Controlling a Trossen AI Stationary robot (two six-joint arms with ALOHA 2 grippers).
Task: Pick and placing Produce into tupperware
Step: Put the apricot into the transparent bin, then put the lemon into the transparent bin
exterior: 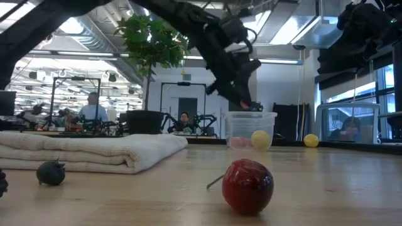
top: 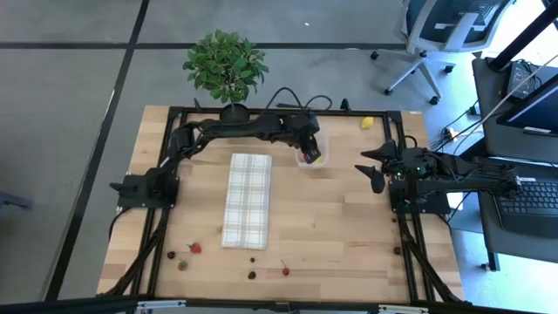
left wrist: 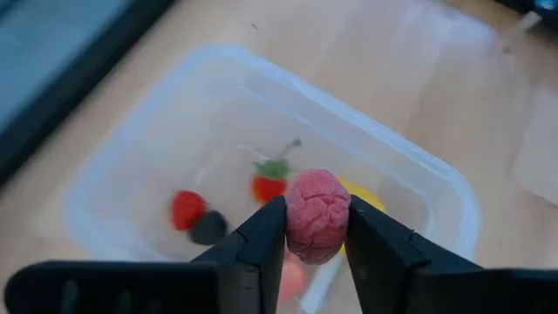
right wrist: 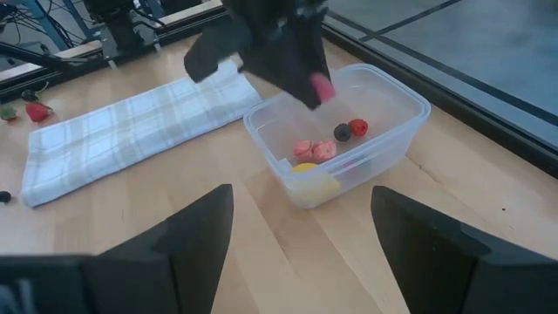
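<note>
Above the middle of the high view, just right of centre, the left gripper [top: 308, 150] hangs over the clear tupperware [top: 321, 139], its two fingers [left wrist: 253, 249] pinching a wrinkled pink piece of produce [left wrist: 317, 215] between them. From the left wrist view the piece sits above the open container, in which a red berry [left wrist: 187, 208], a dark berry [left wrist: 208, 227], a small strawberry with a green top [left wrist: 269, 184] and a yellow piece [left wrist: 370, 198] lie on the bottom. At the right of the high view the right gripper [top: 372, 167] waits above the table, near the container but apart from it, fingers spread and holding nothing. Left of the container lies a folded checked cloth [top: 246, 199]. Along the lower edge of the table more produce is scattered: a red piece [top: 195, 248] and dark ones at lower left, a cherry [top: 285, 270] near the bottom centre. One yellow piece [top: 367, 123] rests at the table's upper right, and a potted plant [top: 225, 65] stands at the top edge.
</note>
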